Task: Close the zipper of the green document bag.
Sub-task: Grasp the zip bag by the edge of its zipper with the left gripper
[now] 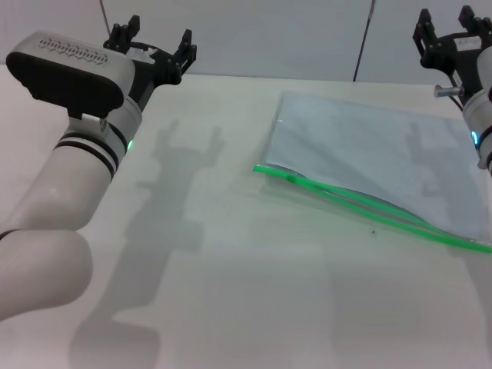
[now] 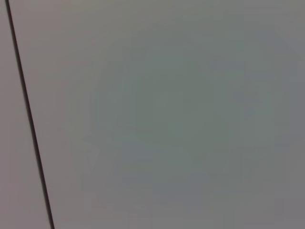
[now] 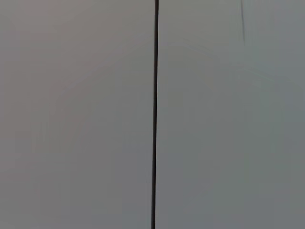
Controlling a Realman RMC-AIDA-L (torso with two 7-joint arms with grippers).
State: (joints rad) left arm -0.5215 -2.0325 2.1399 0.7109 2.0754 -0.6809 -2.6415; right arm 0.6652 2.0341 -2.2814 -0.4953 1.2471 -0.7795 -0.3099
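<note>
A: Pale, off-white table (image 1: 231, 269) fills most of the head view, with long grey arm shadows across its left half.

B: And the biggest thing lying on it?

A: The green document bag (image 1: 369, 165), flat at about three o'clock, translucent grey-blue, its far corner towards one o'clock. Nothing touches it.

B: The zipper?

A: The zipper (image 1: 369, 211) runs along the bag's near long edge, from the middle of the table out towards four o'clock. Its two bright green tracks bow apart over much of the length, so it is unclosed. A small green slider (image 1: 291, 179) sits near the nine o'clock end of the strip.

B: The arms?

A: The left gripper (image 1: 154, 48) is raised at eleven o'clock, well apart from the bag, black fingers spread wide on nothing. The right gripper (image 1: 446, 34) is at two o'clock, above the bag's far right corner, fingers likewise apart and empty.

B: The wrist cameras?

A: Only a plain grey wall (image 2: 181, 119), each crossed by one thin dark line (image 3: 155, 114).
</note>
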